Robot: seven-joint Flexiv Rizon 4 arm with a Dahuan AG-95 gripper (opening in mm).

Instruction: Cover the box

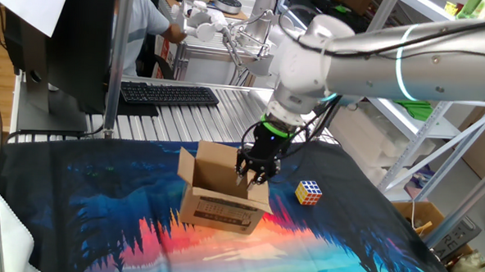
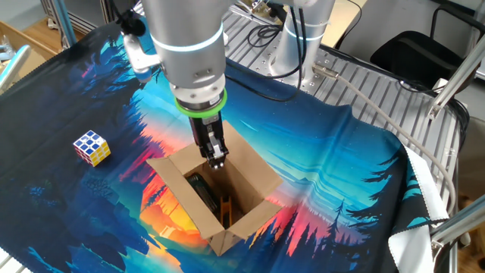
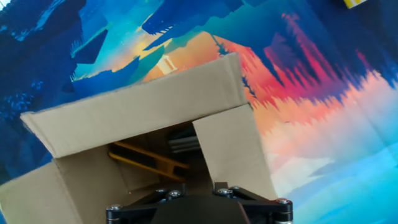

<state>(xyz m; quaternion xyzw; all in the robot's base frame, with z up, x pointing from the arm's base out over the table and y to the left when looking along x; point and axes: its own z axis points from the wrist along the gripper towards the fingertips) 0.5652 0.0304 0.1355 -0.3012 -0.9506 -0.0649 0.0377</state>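
Brown corrugated cardboard box [image 2: 220,199], flaps open, is seen on the forest-print cloth surface [image 2: 318,152]. Black two-finger tool [image 2: 215,155] is poised at its rim; fingers are only slightly open. Multicoloured cube [image 2: 92,147] lies well apart.

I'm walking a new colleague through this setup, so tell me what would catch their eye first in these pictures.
The open cardboard box sits mid-table on a vivid forest-sunset cloth, its flaps still up and dark items visible inside. The gripper hangs right over the box's opening, at one flap. A small Rubik's cube sits apart on the cloth.
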